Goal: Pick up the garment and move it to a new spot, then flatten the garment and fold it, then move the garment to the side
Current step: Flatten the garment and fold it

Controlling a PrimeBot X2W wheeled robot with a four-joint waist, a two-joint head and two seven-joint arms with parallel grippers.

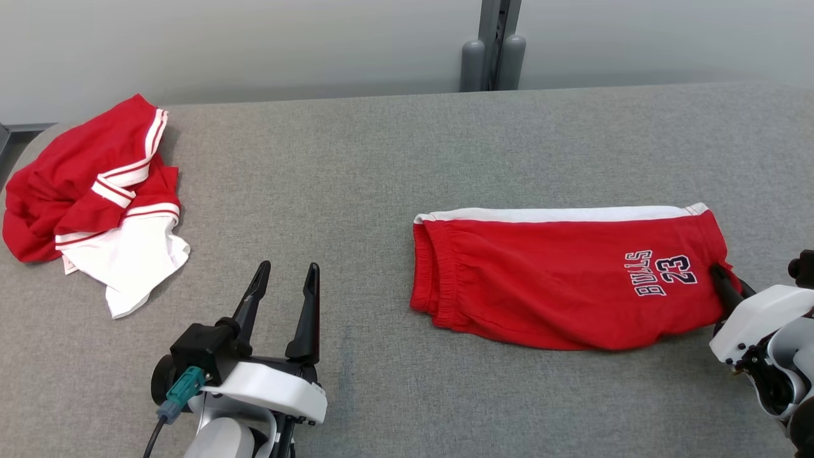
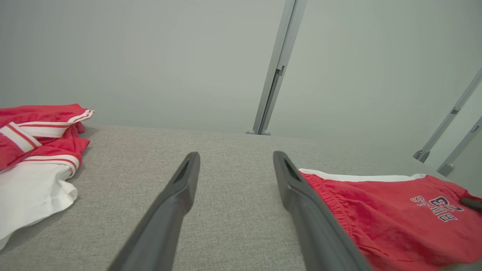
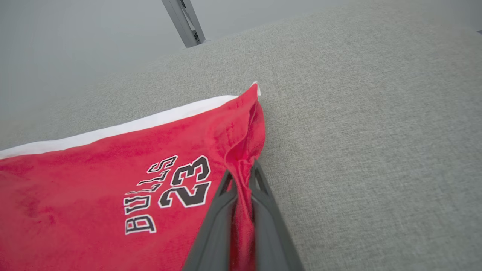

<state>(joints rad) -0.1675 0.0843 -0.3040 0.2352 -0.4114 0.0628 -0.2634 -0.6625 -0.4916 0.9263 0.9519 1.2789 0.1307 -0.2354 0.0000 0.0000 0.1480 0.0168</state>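
On the grey cloth worktop (image 1: 356, 191), toward the right, found the red shorts (image 1: 559, 280) lying flat and folded, with the elastic waistband at the left end, a white band along the far edge and the print "BULLS 23" near the right end. Saw the right gripper (image 1: 718, 273) at that right end, jaws pressed together and pinching a raised ridge of the red hem just beside the print. Confirmed this from the right wrist view, with the cloth drawn up into a narrow pleat between the two dark fingers (image 3: 263, 210). Noted the left gripper (image 1: 286, 270) low at the near left, well apart from the shorts, jaws spread wide and pointing away over bare cloth. Found the worktop an even woven grey, smooth, with a faint darker streak near the front between the two arms. Made out behind it a plain pale wall (image 1: 254, 44) and a metal upright (image 1: 493, 57) with two rounded grey feet at the back edge. Spotted a crumpled red-and-white garment (image 1: 95, 191) heaped at the far left corner, close to the worktop's edge, well apart from the shorts and from both grippers.
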